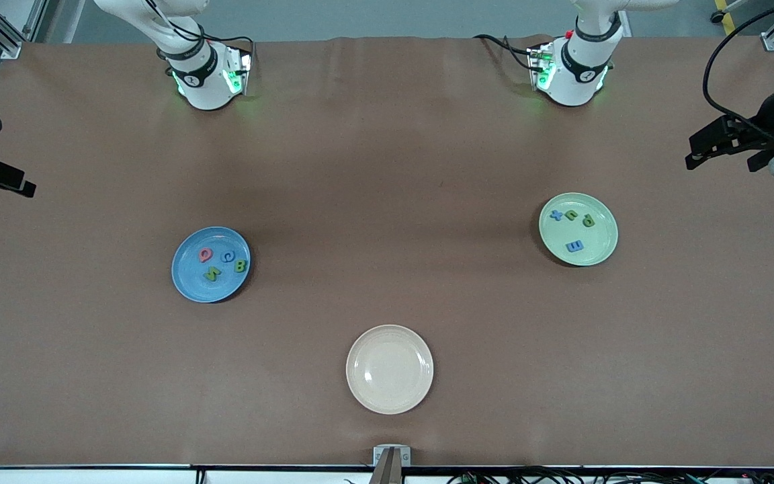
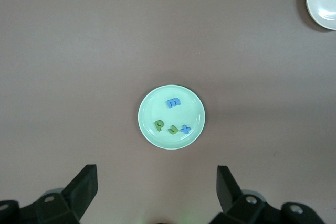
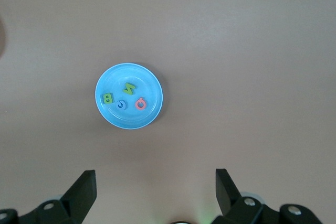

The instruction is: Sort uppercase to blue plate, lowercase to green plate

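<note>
The blue plate (image 1: 189, 279) lies toward the right arm's end and holds the uppercase letters: a red Q (image 1: 205, 255), a blue G (image 1: 228, 256), a green B (image 1: 240, 266) and a green N (image 1: 211, 273). The green plate (image 1: 600, 247) lies toward the left arm's end and holds the lowercase letters: a blue x (image 1: 556, 215), a green u (image 1: 572, 215), a green p (image 1: 588, 220) and a blue m (image 1: 574, 247). My left gripper (image 2: 156, 170) hangs open and empty high over the table beside the green plate (image 2: 152, 109). My right gripper (image 3: 155, 173) hangs open and empty high beside the blue plate (image 3: 113, 114).
An empty cream plate (image 1: 390, 396) sits mid-table, nearer the front camera than the two coloured plates. Brown table surface lies between the plates. Both arm bases stand along the table edge farthest from the front camera.
</note>
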You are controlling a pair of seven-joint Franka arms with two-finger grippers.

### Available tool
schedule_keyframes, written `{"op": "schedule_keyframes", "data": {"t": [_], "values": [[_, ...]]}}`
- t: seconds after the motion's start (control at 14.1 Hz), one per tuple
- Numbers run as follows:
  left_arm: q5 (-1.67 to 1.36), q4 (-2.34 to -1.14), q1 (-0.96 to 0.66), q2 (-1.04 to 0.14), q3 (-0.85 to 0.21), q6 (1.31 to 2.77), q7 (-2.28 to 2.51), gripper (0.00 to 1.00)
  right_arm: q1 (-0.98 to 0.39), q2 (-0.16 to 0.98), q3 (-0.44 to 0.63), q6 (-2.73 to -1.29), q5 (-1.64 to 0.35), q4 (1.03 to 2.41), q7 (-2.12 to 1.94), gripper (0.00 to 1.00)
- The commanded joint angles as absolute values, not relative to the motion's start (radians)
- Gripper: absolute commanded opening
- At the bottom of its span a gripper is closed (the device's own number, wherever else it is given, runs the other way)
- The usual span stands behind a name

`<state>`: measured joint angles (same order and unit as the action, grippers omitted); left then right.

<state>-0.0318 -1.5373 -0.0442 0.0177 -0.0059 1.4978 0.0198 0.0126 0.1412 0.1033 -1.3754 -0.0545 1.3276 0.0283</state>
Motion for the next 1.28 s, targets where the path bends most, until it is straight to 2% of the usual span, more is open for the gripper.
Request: {"op": "schedule_keyframes", "data": {"t": [0.0,1.2], "values": [[-0.046,-1.526,0.004,0.025,-0.050,1.479,0.015,1.00,0.026,0.100,0.092,-1.384,-0.044,1.361,0.017,1.00],[-0.032,-1.528,0.008,0.045,-0.064,1.483,0.017,1.00,0.026,0.084,0.089,-1.387,-0.046,1.362,0.017,1.00]]}}
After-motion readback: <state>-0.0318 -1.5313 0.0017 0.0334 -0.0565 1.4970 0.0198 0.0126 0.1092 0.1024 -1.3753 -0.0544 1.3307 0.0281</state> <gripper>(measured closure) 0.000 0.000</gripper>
